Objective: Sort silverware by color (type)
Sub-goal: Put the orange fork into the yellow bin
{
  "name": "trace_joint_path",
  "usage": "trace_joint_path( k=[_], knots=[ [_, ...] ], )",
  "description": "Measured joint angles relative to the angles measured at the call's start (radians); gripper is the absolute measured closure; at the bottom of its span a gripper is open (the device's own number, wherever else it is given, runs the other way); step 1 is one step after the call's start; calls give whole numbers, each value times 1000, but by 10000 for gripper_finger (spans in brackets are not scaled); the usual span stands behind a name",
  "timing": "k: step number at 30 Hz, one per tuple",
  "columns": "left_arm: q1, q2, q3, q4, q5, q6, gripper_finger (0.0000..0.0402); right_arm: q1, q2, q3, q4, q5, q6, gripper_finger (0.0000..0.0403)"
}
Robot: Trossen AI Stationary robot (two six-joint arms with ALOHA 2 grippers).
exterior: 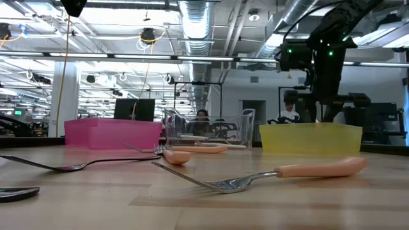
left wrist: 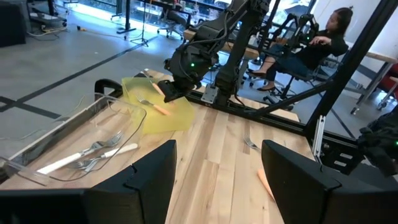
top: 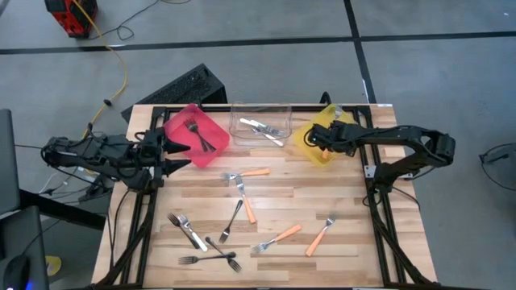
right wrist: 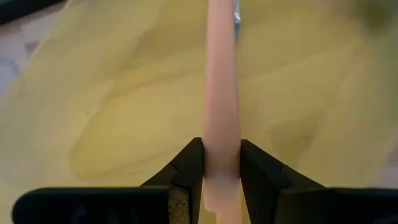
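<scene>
The right gripper (right wrist: 221, 165) pinches an orange fork (right wrist: 221, 93) by its handle, over the yellow bin (top: 316, 141). The left gripper (left wrist: 217, 168), fingers spread, hovers beside the red bin (top: 196, 134). Other forks (top: 242, 201) lie scattered on the table (top: 355, 217).

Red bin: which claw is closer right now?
Left. The left claw sits open right beside the red bin, at its left edge. The right claw is across the table over the yellow bin, shut on an orange-handled fork.
</scene>
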Motion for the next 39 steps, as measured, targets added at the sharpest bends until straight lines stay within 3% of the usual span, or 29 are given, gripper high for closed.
trace_joint_path(
  k=[10, 25, 34, 39],
  knots=[
    [0, 0, 0, 0, -4, -1, 182, 2, 0, -62, 86, -22, -19, 290],
    [0, 0, 0, -1, -27, -2, 182, 1, -6, -54, 106, -4, -59, 207],
    [0, 0, 0, -1, -26, -12, 182, 1, -89, 72, 116, -24, -389, 175],
    [0, 0, -1, -1, -26, -20, 182, 52, -129, 158, 177, -126, -766, 178]
  ],
)
